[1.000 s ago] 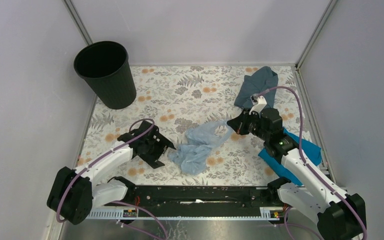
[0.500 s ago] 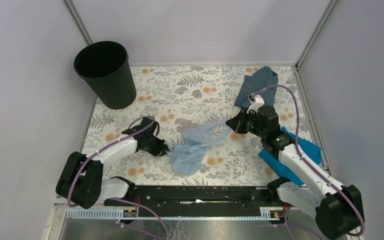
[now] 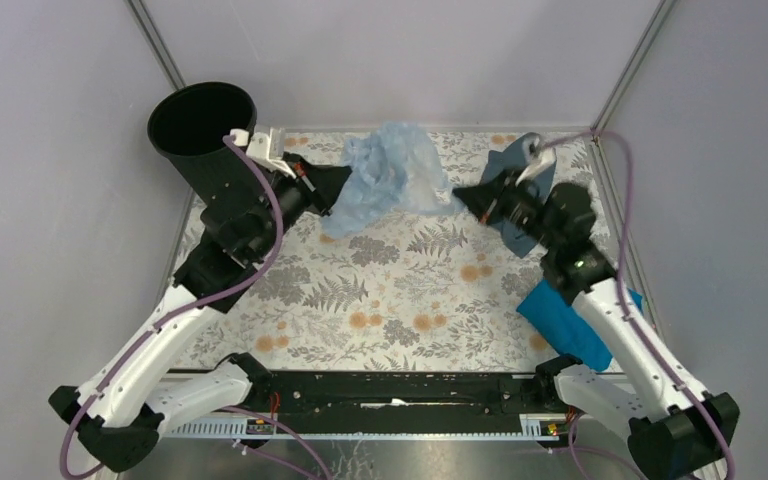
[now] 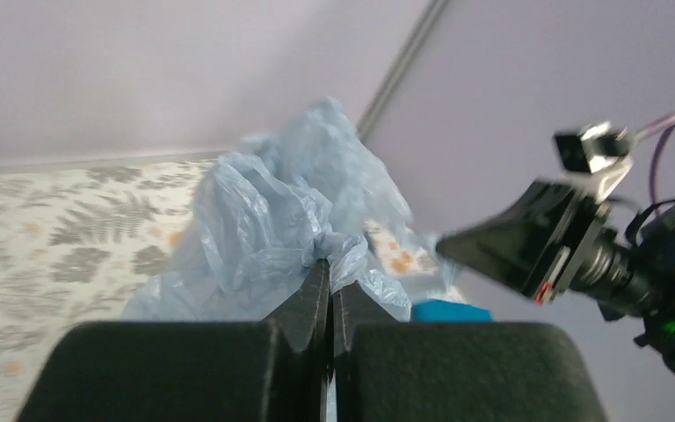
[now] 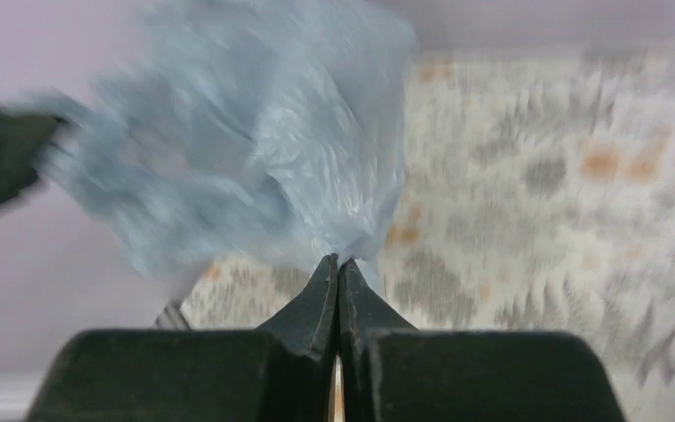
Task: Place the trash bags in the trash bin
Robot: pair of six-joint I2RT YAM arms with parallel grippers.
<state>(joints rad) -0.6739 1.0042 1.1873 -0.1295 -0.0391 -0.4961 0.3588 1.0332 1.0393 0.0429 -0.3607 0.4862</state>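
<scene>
The pale light-blue trash bag (image 3: 385, 175) hangs in the air above the far half of the table, stretched between both grippers. My left gripper (image 3: 340, 185) is shut on the bag's left edge, just right of the round black trash bin (image 3: 200, 125). My right gripper (image 3: 462, 195) is shut on the bag's right edge. In the left wrist view the bag (image 4: 290, 220) bunches at the closed fingertips (image 4: 330, 268), and the right gripper shows at the right. The right wrist view is blurred; the bag (image 5: 255, 141) rises from the closed tips (image 5: 337, 262).
A dull grey-blue cloth (image 3: 520, 160) lies at the far right, partly behind the right arm. A bright blue cloth (image 3: 580, 325) lies at the near right by the right arm's lower link. The floral table (image 3: 400, 290) is walled by pale panels on three sides.
The left gripper closed on the bag's left edge. Both arms then lifted the bag off the table and carried it toward the far side, nearer the bin.
</scene>
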